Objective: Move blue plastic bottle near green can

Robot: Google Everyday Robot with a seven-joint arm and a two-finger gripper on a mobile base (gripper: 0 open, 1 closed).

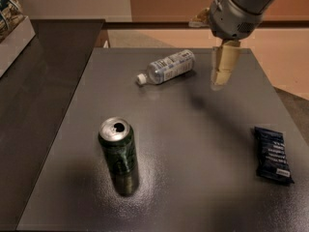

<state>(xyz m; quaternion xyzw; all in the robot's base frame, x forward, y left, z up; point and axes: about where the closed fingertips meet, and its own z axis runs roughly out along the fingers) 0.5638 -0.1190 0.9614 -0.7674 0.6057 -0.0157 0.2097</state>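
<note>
blue plastic bottle: on its side at the far part of the desk (cap leftward);
green can: upright, well apart, nearer us;
pincer: hovers right of the bottle; it is fully open

Nothing can be read: the bottle label, the can and the packet show only illegible marks. The gripper hangs at upper right.

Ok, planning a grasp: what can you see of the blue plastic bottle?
The blue plastic bottle is clear bluish plastic, with a pale printed label and white cap. It lies on its side, back on the table, cap pointing left. Only the table touches it; the gripper hangs apart to its right.
</note>
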